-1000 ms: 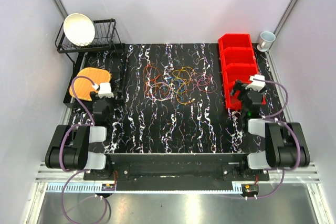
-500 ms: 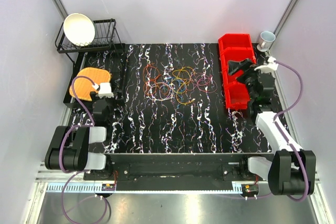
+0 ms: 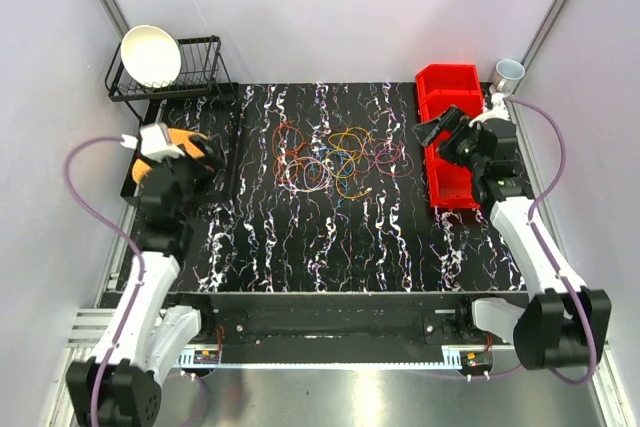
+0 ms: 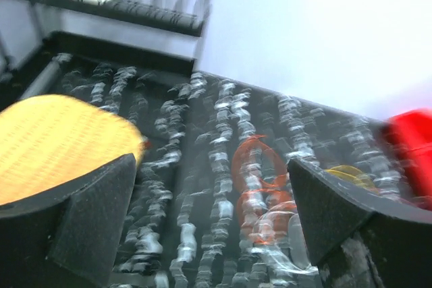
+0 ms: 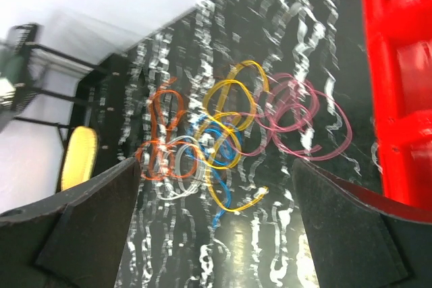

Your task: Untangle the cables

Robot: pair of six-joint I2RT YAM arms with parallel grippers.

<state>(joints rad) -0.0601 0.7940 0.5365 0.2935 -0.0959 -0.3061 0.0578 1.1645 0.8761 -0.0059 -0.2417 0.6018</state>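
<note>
With my left claw [image 4: 212, 197] and right claw [image 5: 216, 217] both spread wide and empty, I'd pinch one outer loop each of the cables [image 3: 335, 159] heaped in the middle of the table [image 3: 300, 247], then pull apart slowly

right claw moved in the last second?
Yes: the right claw moved farther out along the red bins, from their near end to their middle.

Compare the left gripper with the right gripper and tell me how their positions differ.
The left gripper is over the orange pad at the left edge of the table; the right gripper is over the red bins on the right side. Seen from above, the left gripper stands farther from the cables, the right gripper nearer them. Both have jaws wide open, hold nothing and touch no cable.
</note>
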